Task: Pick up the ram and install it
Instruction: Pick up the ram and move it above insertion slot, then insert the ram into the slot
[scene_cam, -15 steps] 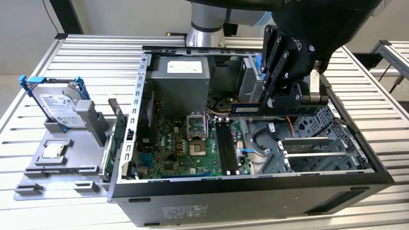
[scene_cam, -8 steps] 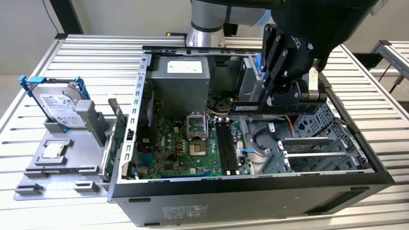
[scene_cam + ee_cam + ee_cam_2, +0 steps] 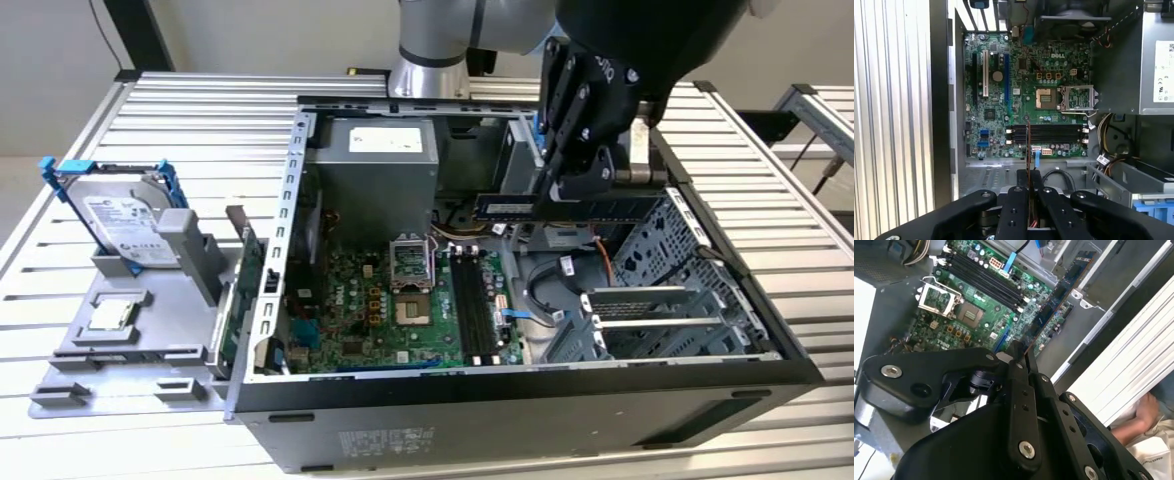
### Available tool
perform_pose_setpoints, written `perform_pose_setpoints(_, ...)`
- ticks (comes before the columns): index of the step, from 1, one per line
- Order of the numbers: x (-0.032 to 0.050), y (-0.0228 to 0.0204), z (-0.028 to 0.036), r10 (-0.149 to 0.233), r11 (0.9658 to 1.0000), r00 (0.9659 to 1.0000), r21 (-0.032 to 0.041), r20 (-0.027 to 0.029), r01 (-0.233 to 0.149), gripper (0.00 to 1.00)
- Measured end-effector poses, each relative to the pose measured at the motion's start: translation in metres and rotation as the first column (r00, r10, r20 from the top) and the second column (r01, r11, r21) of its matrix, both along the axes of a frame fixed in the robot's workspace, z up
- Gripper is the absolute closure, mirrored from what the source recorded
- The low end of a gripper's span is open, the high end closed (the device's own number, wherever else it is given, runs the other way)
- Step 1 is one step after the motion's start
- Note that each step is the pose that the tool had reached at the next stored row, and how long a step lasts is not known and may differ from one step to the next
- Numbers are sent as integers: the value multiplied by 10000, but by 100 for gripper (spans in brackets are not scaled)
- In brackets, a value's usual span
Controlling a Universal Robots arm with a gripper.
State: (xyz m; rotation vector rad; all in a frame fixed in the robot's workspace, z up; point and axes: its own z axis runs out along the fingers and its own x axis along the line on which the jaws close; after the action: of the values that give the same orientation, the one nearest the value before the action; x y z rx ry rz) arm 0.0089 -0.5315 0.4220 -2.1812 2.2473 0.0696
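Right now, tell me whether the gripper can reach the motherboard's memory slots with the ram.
Probably yes. The gripper holds the ram over the open case, and the memory slots below look empty, with nothing crossing them.

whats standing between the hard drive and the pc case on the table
In the exterior view, a grey post of the parts stand and an upright green card stand between the hard drive and the case wall.
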Motion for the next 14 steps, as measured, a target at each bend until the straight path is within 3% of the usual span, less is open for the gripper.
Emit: perform_pose_setpoints(14,0,377,0,1,10000,10000,0,0,-1,100)
